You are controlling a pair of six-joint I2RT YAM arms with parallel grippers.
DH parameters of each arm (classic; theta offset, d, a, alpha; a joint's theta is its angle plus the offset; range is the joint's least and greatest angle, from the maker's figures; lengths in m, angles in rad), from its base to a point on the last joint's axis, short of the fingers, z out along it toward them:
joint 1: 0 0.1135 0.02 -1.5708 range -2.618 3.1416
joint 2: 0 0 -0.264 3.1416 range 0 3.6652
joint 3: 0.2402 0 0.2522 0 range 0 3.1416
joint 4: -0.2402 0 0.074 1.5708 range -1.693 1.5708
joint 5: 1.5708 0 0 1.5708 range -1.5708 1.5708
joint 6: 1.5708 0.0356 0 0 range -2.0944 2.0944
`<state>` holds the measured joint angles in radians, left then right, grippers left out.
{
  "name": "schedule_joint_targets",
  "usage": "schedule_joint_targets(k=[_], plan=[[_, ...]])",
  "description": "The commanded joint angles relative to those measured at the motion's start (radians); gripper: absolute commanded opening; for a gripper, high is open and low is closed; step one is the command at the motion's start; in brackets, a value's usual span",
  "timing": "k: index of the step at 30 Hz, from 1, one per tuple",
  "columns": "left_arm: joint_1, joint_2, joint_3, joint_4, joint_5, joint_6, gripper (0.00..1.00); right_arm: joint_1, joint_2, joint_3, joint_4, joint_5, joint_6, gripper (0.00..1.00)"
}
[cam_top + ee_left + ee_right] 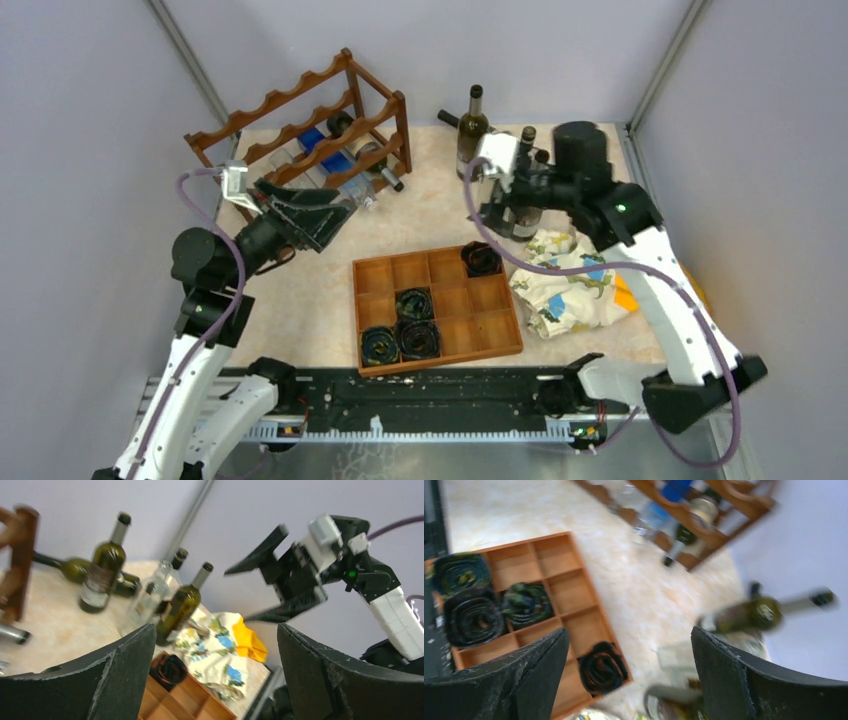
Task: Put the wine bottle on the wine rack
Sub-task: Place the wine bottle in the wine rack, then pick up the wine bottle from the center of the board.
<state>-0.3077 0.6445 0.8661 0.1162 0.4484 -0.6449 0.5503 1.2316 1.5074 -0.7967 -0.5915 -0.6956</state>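
Observation:
The dark reddish-brown wine rack (330,105) stands at the back left with several bottles lying in its lower tiers; it also shows in the right wrist view (704,515). A green wine bottle (472,128) stands upright at the back, and another lies behind it. More bottles (526,150) stand grouped under my right arm; in the left wrist view they are a clear one (150,597) and two green ones (182,605). My right gripper (503,215) is open and empty, just left of that group. My left gripper (338,213) is open and empty, in front of the rack.
An orange-brown compartment tray (490,325) lies in the middle front, with dark rolled items in several cells. A crumpled white patterned cloth (570,285) with a yellow piece lies to its right. Grey walls close in the back and both sides.

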Motion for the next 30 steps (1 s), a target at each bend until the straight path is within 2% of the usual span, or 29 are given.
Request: schedule_joint_targets(k=[1, 4, 10, 12, 15, 22, 30], plan=[[0.0, 0.081, -0.029, 0.101, 0.124, -0.21, 0.94, -0.187, -0.105, -0.007, 0.104, 0.01, 0.172, 0.9], [-0.014, 0.151, -0.028, 0.095, 0.169, -0.296, 0.91, -0.331, -0.116, 0.026, 0.094, -0.012, 0.266, 0.89], [-0.193, 0.225, 0.033, -0.058, 0.021, -0.182, 0.91, -0.609, -0.076, 0.072, 0.054, -0.124, 0.402, 0.89], [-0.223, 0.249, 0.027, -0.064, 0.007, -0.176, 0.91, -0.618, -0.054, 0.09, -0.001, -0.111, 0.383, 0.89], [-0.227, 0.267, -0.013, 0.018, 0.012, -0.193, 0.91, -0.618, -0.029, 0.087, -0.059, -0.114, 0.375, 0.89], [-0.226, 0.306, 0.038, 0.035, -0.027, -0.151, 0.92, -0.592, 0.024, 0.059, -0.026, -0.12, 0.396, 0.87], [-0.228, 0.255, -0.034, 0.057, -0.065, -0.243, 0.92, -0.529, 0.135, 0.086, -0.001, 0.099, 0.37, 0.85]])
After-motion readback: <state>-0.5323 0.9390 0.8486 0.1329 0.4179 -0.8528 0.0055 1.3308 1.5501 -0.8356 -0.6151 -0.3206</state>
